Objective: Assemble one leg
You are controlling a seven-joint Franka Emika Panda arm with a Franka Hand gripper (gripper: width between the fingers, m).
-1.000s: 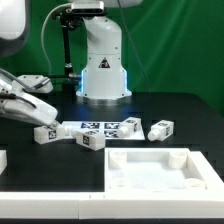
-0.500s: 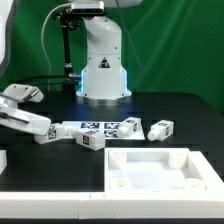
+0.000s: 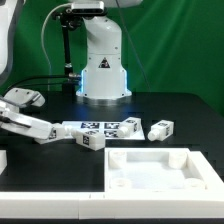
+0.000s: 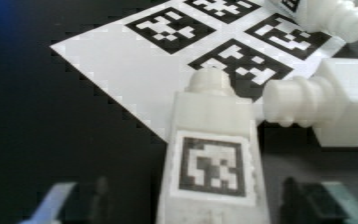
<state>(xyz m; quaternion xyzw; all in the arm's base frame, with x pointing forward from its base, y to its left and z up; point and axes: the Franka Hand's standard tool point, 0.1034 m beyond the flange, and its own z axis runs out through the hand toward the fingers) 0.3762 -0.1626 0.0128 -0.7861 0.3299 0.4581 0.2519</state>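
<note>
A leg (image 4: 211, 150), a stubby white block with a square tag on its face, lies on the black table at the left end of the marker board (image 3: 100, 127). My gripper (image 4: 194, 205) is open and straddles this leg, one finger on each side with a gap to each. In the exterior view the gripper (image 3: 40, 126) is low over that leg (image 3: 48, 134). A second leg (image 4: 327, 100) lies close beside it, also seen in the exterior view (image 3: 92, 141). Two more legs (image 3: 131, 124) (image 3: 160, 129) lie by the board's right end.
A large white square tray (image 3: 190, 160) lies at the front right of the exterior view. The robot's white base (image 3: 103, 70) stands behind the marker board (image 4: 158, 50). A white part (image 3: 3, 158) shows at the left edge.
My gripper has come down a little, around the leftmost leg. The legs and tray have not moved.
</note>
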